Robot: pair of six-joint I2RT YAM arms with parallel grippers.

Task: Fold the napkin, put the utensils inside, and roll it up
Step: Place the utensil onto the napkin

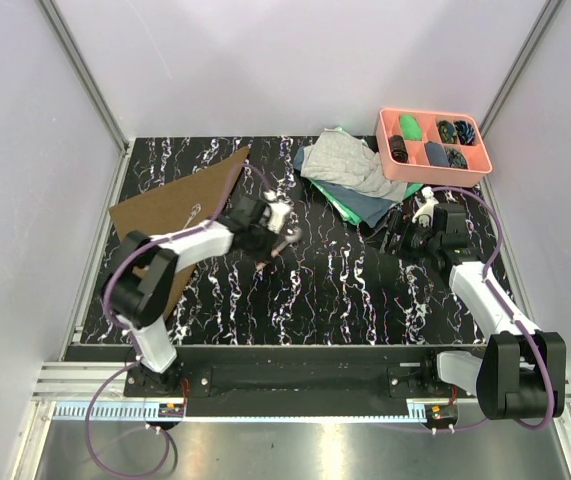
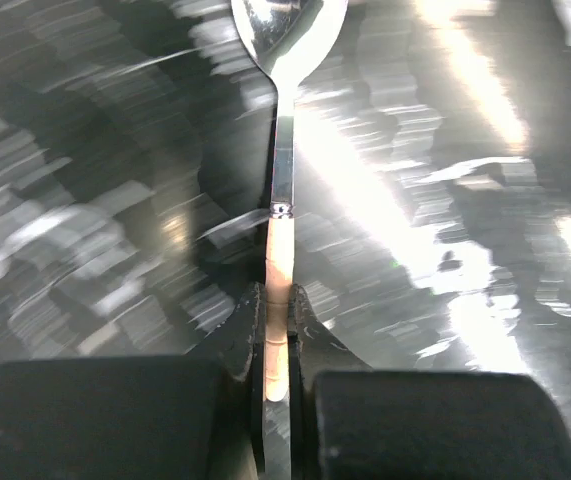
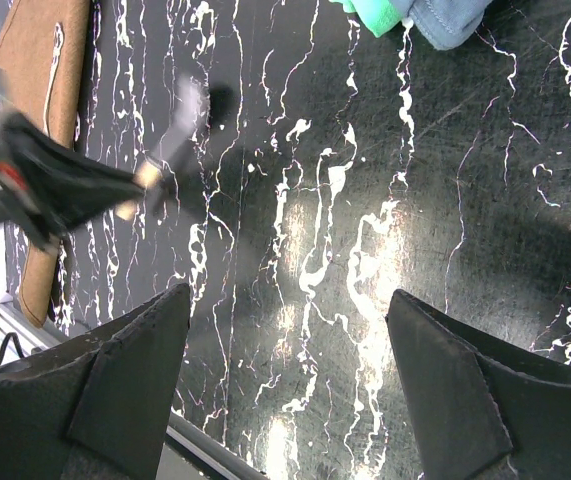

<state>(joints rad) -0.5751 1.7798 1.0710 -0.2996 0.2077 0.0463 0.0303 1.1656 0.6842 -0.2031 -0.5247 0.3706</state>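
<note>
From above, a black marbled table (image 1: 315, 290) is seen walled by pale panels (image 1: 265, 60). The napkin (image 1: 165, 205) lies folded at 9 o'clock, with a tray (image 1: 433, 145) and cloths (image 1: 350, 170) at 1 o'clock. In the left wrist view, the left gripper (image 2: 277, 330) is clamped on a spoon (image 2: 283, 150) by its handle. In the right wrist view, the right gripper (image 3: 290, 340) is spread wide above the marbling.

Right gripper (image 3: 287, 300) hangs over the black marbled table (image 3: 365, 200), jaws spread wide, nothing between them. Over on the left, blurred, the left gripper (image 3: 137, 186) with a utensil (image 3: 180, 125) at its tip, brown napkin (image 3: 50, 60) behind.
</note>
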